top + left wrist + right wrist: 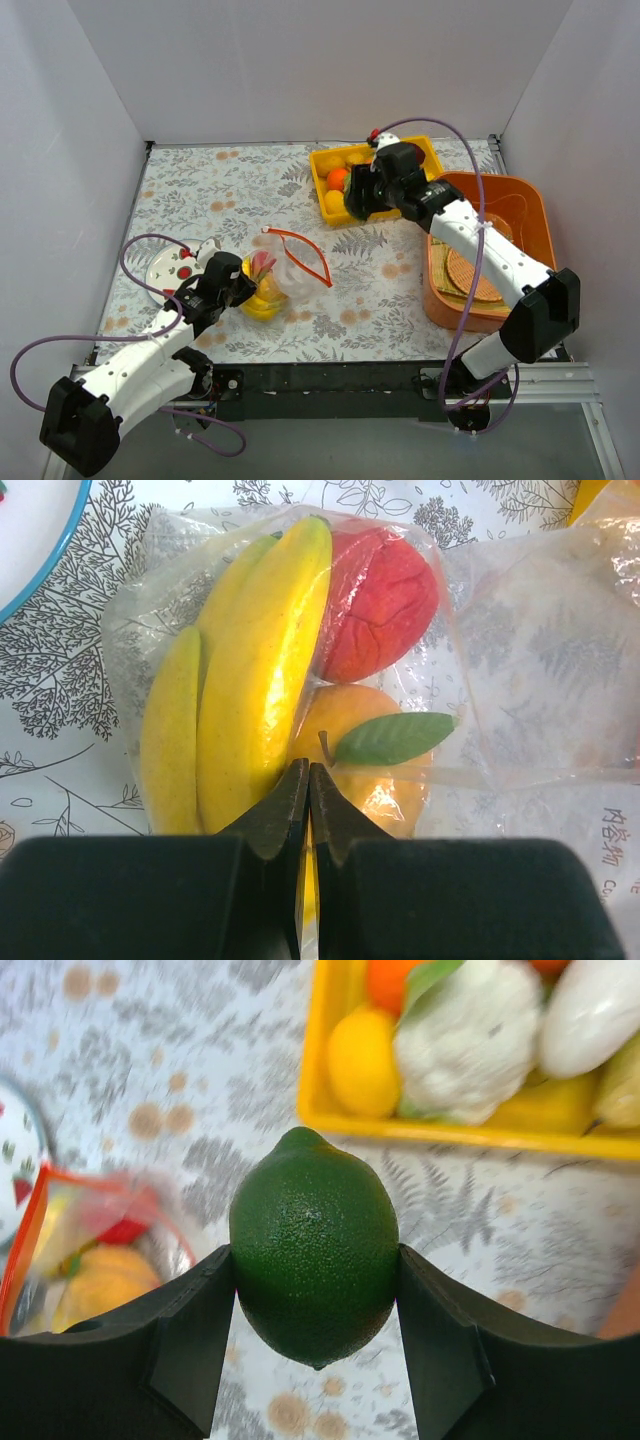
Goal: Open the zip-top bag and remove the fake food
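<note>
The zip-top bag (292,268) lies at the table's left-centre, its red-orange zip mouth open toward the right. Inside it I see a yellow banana bunch (255,670), a dark red fruit (380,600) and an orange fruit with a green leaf (350,730). My left gripper (240,287) is shut on the bag's closed end (308,770). My right gripper (315,1265) is shut on a green lime (313,1220) and holds it above the table, just in front of the yellow tray (320,190). The bag (90,1250) shows blurred in the right wrist view.
The yellow tray (450,1132) holds several toy fruits and vegetables. An orange tub (525,205) with a woven mat (470,275) stands at the right. A white plate (160,270) lies left of the bag. White walls enclose the table.
</note>
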Available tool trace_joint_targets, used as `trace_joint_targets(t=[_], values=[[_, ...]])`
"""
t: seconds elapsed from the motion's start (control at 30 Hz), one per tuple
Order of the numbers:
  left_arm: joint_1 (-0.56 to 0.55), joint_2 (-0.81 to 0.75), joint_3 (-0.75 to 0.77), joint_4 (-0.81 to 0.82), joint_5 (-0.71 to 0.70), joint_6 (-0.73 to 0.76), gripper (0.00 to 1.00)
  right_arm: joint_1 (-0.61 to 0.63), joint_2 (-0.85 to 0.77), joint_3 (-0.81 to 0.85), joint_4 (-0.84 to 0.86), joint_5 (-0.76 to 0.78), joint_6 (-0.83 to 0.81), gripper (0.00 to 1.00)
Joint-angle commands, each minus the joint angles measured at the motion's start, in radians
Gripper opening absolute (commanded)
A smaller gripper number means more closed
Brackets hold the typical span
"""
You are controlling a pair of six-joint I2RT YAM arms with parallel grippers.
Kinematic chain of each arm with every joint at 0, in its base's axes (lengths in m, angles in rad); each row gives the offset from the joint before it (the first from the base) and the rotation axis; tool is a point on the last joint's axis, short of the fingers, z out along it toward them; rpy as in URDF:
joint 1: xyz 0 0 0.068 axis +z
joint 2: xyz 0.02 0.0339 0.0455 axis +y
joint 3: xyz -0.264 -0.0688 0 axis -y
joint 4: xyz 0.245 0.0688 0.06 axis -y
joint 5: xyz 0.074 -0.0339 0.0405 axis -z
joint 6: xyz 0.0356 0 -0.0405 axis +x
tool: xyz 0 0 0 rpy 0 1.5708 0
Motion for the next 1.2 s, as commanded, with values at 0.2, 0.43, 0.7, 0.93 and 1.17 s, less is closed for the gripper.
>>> trace_joint_targets(t=[0.2,0.43,0.7,0.93,1.17], values=[[0.008,-0.043,0.065,-0.019,0.057,0.055,0.0,-0.254,0.332,0.472,-0.078,0.275,-0.04,0.33],[0.008,-0.051,0.078,-0.013,0.08,0.085,0.0,-0.343,0.669,0.888,-0.2,0.373,-0.054,0.33],[0.009,-0.057,0.1,-0.014,0.089,0.113,0.0,-0.397,0.746,0.835,-0.139,0.301,-0.039,0.37],[0.009,-0.042,0.108,-0.004,0.089,0.115,0.0,-0.398,0.719,0.712,-0.109,0.283,-0.022,0.63],[0.009,-0.046,0.117,-0.011,0.08,0.115,0.0,-0.397,0.676,0.706,-0.112,0.267,-0.031,0.82]])
